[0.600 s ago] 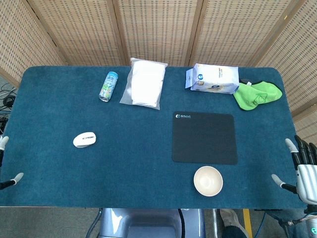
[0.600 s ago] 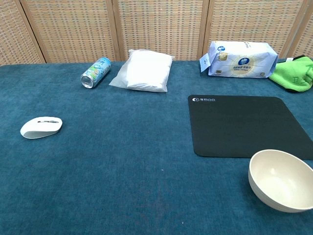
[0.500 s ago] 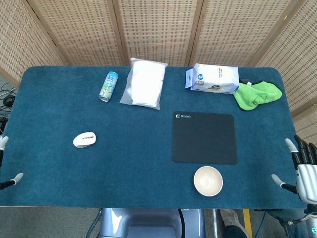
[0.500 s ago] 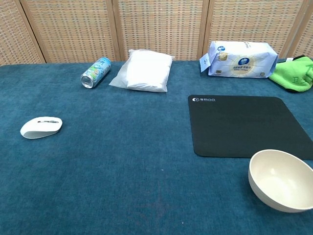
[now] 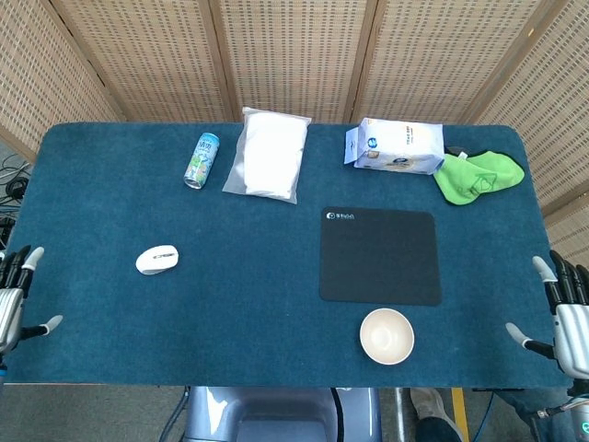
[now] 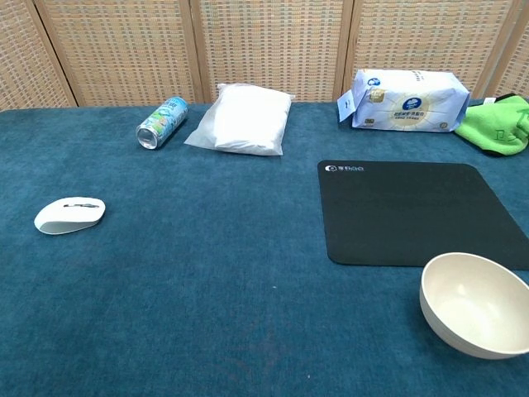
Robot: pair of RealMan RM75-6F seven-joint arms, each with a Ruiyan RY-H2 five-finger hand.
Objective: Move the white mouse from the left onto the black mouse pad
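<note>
The white mouse [image 5: 157, 260] [image 6: 69, 215] lies on the blue table cloth at the left. A bare black mouse pad [image 5: 379, 255] [image 6: 413, 212] lies flat to the right of centre. My left hand [image 5: 17, 296] shows at the table's front left edge, fingers apart and empty, well left of the mouse. At the front right edge my right hand [image 5: 563, 311] is also spread with nothing in it. Neither hand appears in the chest view.
A cream bowl [image 5: 386, 336] [image 6: 476, 303] stands just in front of the pad. Along the back lie a drink can [image 5: 202, 159], a white plastic bag [image 5: 268, 155], a tissue pack [image 5: 396, 146] and a green cloth [image 5: 478, 177].
My left hand has come further into the head view at the table's front left edge. The right hand has stayed where it was. The mouse and the other objects have not moved.
</note>
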